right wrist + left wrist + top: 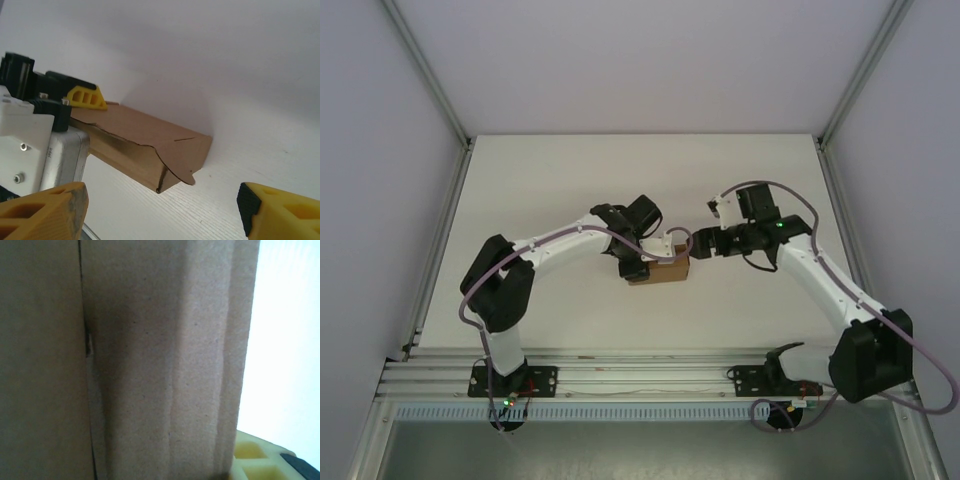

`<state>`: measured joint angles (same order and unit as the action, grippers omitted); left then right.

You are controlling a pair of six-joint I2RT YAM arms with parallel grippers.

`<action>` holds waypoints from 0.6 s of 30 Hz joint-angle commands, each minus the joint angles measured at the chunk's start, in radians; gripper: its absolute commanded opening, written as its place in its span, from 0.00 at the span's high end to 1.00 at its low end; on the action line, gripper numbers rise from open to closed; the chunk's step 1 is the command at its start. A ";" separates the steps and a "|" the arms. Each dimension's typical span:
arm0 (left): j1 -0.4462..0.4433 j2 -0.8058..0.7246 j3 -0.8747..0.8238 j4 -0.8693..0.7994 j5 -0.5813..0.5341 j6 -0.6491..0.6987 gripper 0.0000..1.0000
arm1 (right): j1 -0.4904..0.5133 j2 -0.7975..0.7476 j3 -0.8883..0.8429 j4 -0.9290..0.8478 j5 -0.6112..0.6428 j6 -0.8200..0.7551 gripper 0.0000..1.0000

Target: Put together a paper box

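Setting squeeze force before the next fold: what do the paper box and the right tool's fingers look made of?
The paper box: plain brown cardboard, matte; fibrous speckle and soft creases show close up. The right tool fingers: yellow, probably moulded or printed plastic, given the hollow cells; black inner pad, possibly rubber.

1 paper box (663, 272), 1 table (570, 180), 2 tools: L tool (636, 266), R tool (689, 243)

I could read no text or label; small print on the silver housing (62, 160) was too small to resolve.
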<state>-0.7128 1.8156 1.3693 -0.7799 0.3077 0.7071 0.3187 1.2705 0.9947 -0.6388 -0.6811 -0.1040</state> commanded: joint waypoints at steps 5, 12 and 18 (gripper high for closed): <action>0.006 0.004 -0.010 -0.019 0.017 0.011 0.53 | 0.046 0.084 0.033 0.028 0.026 -0.087 0.34; 0.006 0.001 -0.010 -0.002 0.016 0.006 0.53 | 0.065 0.169 0.094 -0.021 0.057 -0.095 0.65; 0.006 0.001 -0.010 -0.006 0.014 0.006 0.53 | 0.076 0.155 0.096 0.020 0.089 -0.062 0.78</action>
<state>-0.7128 1.8156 1.3689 -0.7742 0.3077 0.7071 0.3885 1.4445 1.0645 -0.6304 -0.6277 -0.1749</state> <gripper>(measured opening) 0.468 0.235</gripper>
